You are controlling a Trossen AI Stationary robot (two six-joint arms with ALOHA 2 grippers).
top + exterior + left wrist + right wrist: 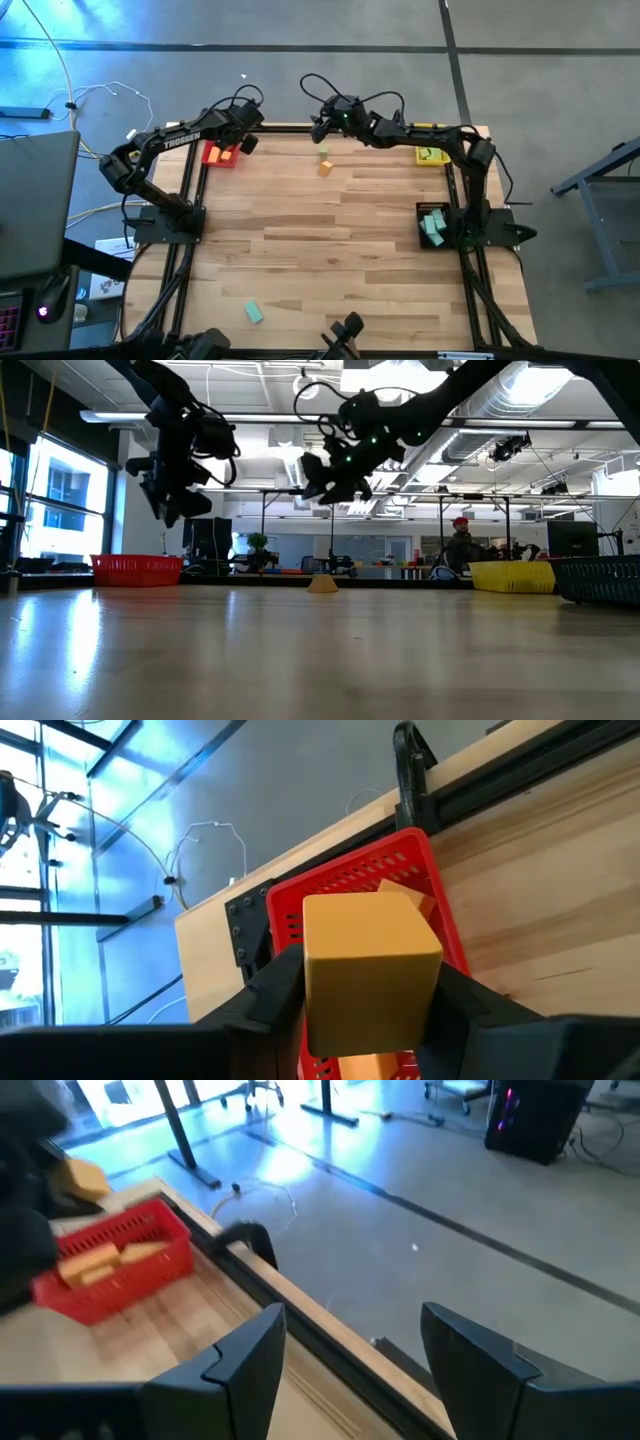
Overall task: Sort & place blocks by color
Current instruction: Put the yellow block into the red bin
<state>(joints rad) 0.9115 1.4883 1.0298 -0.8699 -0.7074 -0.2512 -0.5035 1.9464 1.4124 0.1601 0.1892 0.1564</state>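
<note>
While an orange block (368, 970) sat pinched between the fingers of the left claw (243, 142), it hung directly above the red tray (440, 910), which already held other orange blocks (100, 1260). The grip looked firm in the left wrist view, the fingers pressed against two opposite faces of the cube. The step in hand was, by my reading, the drop of this orange piece into the red tray at the far left corner of the surface (340, 230).

Farther from the red tray along the far edge, a light green block (323, 152) and another orange block (325, 168) lay close together on the bare wood. The right claw (322, 128) was high above the table with its fingers spread and nothing between them. Beyond it, a yellow tray (432, 155) stood at the opposite far corner, a dark tray (424, 212) holding teal blocks (433, 227) sat nearer along that same side, and one teal block (253, 313) lay alone, well apart from the red tray, near the front edge.

The next move seemed to call for the left fingers to part over the red tray so the cube fell inside its walls, not onto the rim. The right arm would probably need to lower squarely over one of the two loose pieces.
</note>
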